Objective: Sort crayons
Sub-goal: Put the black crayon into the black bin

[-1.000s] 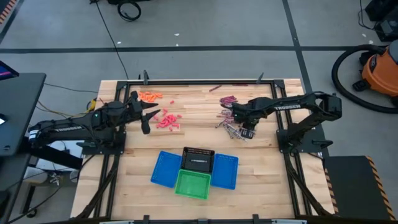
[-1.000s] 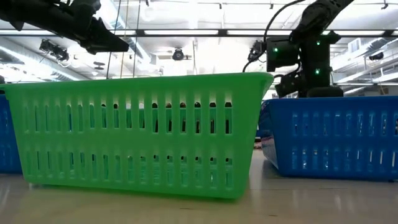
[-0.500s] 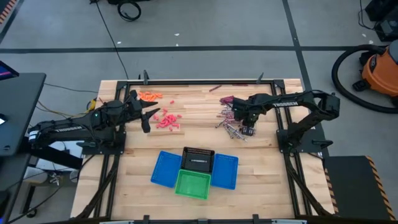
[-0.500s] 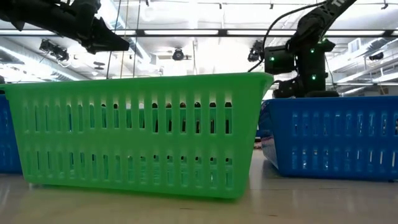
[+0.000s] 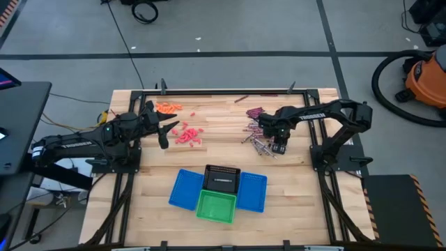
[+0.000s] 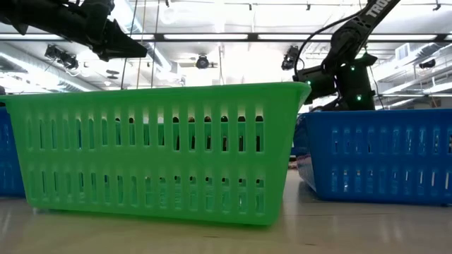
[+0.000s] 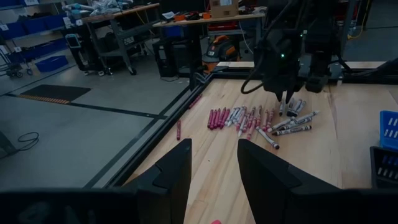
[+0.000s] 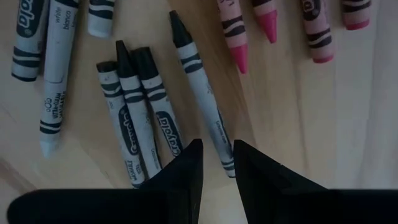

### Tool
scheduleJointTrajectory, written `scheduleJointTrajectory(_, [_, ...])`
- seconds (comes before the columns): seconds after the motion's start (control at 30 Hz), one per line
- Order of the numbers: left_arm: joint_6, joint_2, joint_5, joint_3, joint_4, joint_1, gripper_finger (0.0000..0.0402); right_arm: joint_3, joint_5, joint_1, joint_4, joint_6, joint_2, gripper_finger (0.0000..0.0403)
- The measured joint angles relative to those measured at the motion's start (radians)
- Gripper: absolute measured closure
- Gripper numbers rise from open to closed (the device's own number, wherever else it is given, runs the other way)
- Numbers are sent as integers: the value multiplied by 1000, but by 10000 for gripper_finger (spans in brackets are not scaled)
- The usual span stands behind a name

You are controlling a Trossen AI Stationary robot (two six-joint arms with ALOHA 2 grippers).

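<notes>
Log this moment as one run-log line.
task: sort crayons | right end effector: open, low over grey crayons, nothing held | left end effector: open, empty, waiting near small pink pieces | baskets: no crayons visible

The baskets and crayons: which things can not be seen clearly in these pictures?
- Black basket: contents too small in the high view; in the low view the green basket hides it.
- Grey crayons: in the right wrist view some are cut off by the edge, and the right gripper covers their ends.
- Crayons on the table: in the low view the baskets hide them all.
</notes>
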Motion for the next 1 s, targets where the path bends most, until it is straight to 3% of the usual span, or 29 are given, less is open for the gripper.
scheduleJointTrajectory(0.33, [7,0,0,0,0,0,260,0,-29,-20,-3,45,16,314])
scheduleJointTrajectory(0.57, [7,0,0,0,0,0,260,19,-41,-24,-18,54,90,347])
scheduleJointTrajectory(0.8, [7,0,0,0,0,0,260,90,13,-19,-43,72,108,382])
scheduleJointTrajectory(1.0, [7,0,0,0,0,0,260,145,23,-17,-51,80,109,387])
